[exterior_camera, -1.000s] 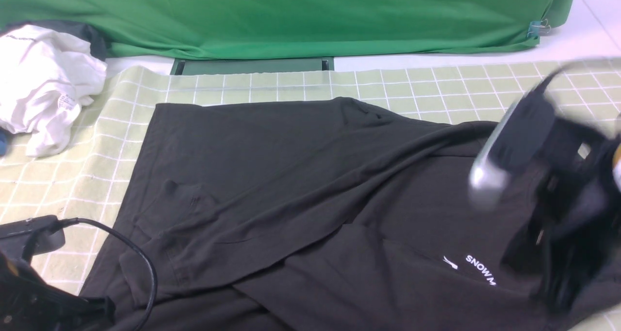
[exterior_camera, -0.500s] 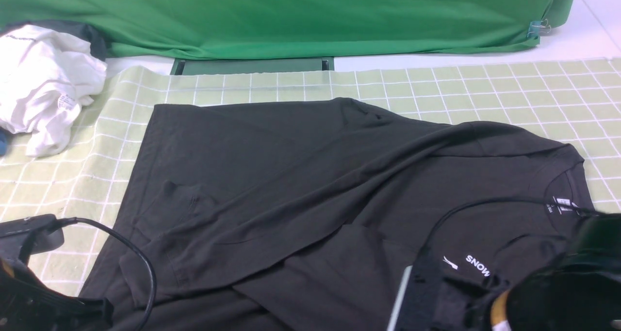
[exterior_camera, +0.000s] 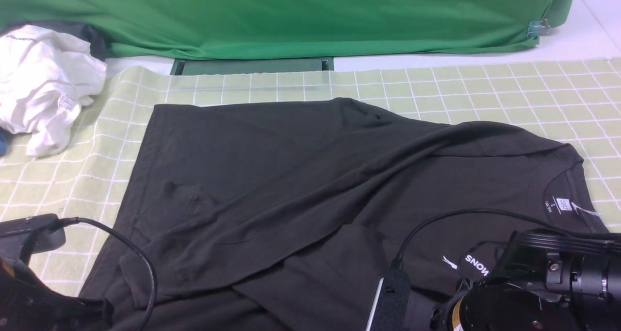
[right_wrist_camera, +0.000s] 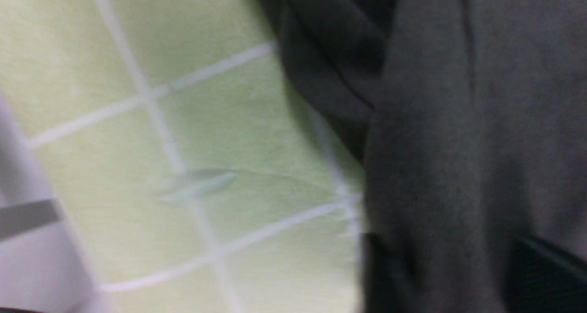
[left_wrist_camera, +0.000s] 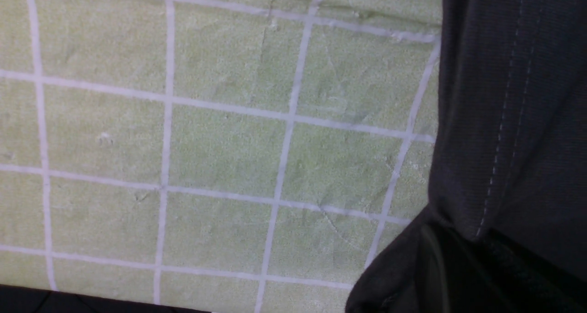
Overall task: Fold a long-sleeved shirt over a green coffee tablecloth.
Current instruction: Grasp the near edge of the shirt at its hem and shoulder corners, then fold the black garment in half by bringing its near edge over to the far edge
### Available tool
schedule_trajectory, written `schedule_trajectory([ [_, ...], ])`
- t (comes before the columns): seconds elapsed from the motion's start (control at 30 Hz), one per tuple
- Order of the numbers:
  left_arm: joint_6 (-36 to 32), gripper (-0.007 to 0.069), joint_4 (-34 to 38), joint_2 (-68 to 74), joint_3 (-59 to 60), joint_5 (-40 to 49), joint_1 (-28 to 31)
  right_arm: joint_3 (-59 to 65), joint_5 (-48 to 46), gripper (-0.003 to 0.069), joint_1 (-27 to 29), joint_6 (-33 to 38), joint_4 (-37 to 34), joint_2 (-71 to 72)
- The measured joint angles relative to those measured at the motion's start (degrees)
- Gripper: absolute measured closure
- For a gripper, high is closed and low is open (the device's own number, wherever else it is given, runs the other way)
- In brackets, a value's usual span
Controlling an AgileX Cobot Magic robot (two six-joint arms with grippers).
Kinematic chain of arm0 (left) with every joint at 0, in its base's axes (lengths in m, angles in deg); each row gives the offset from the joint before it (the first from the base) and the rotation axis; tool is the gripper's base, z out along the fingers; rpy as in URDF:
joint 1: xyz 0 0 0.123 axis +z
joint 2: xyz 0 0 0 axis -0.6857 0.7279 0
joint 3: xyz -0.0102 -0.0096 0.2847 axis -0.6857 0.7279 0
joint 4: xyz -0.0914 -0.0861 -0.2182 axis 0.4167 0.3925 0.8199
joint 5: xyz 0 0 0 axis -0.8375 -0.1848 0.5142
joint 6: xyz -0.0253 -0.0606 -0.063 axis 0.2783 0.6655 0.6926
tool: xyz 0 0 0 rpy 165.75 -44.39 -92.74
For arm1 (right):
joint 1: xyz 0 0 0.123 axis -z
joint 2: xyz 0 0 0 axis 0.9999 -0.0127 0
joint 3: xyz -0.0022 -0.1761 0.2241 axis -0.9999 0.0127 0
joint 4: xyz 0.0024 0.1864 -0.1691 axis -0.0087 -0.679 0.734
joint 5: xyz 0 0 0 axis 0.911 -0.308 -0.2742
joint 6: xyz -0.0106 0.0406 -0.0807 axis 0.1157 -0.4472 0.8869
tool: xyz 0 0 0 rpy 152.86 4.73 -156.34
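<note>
The black long-sleeved shirt (exterior_camera: pixel 310 185) lies spread and creased on the green coffee tablecloth (exterior_camera: pixel 485 88), its white print (exterior_camera: pixel 478 265) and neck label (exterior_camera: pixel 562 205) at the near right. My left arm (exterior_camera: pixel 29 292) sits low at the near left. In the left wrist view my left gripper (left_wrist_camera: pixel 458 276) is shut on the shirt's stitched hem (left_wrist_camera: pixel 513 97), which bunches over it beside bare tablecloth (left_wrist_camera: pixel 220 152). My right arm (exterior_camera: pixel 533 292) is low at the near right. My right gripper (right_wrist_camera: pixel 458 267), blurred, stands open over the shirt's edge (right_wrist_camera: pixel 481 120), with fabric lying between its dark fingers.
A crumpled white garment (exterior_camera: pixel 43 83) lies at the far left on the cloth's corner. The deep-green backdrop (exterior_camera: pixel 291 15) hangs along the back, with a blue clip (exterior_camera: pixel 533 29) at its right end. A black cable (exterior_camera: pixel 140 263) loops from my left arm over the shirt.
My right arm swung from raised at the right down to the near edge, uncovering the collar and label. Its jaws opened wide and have begun closing. The left arm has not moved.
</note>
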Motion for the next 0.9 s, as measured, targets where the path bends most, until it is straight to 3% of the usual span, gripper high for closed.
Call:
schedule_trajectory([
  [0.03,0.0,0.0608,0.0,-0.1,0.0,0.0,0.0,0.0,0.2,0.0515,0.1,0.1,1.2,0.2],
  [0.1,0.0,0.0608,0.2,-0.6,-0.2,-0.5,0.0,0.0,0.1,0.0601,0.1,0.0,2.1,0.8],
  [0.3,0.4,0.0608,1.7,-1.0,-5.4,-1.6,0.0,-1.3,-1.7,0.0613,0.8,-4.3,7.5,5.4],
  [0.4,1.3,0.0608,1.9,0.3,-10.9,-2.9,0.0,-5.2,-2.7,0.0613,4.1,-6.3,11.4,9.1],
  [0.63,1.5,0.0608,2.0,12.1,-24.7,-6.6,0.1,-16.1,-3.3,0.0613,13.0,1.7,12.5,7.6],
  [0.9,1.1,0.0608,5.5,32.6,-45.0,-7.3,4.0,-34.6,-5.2,0.0613,21.2,10.0,12.6,-7.8],
])
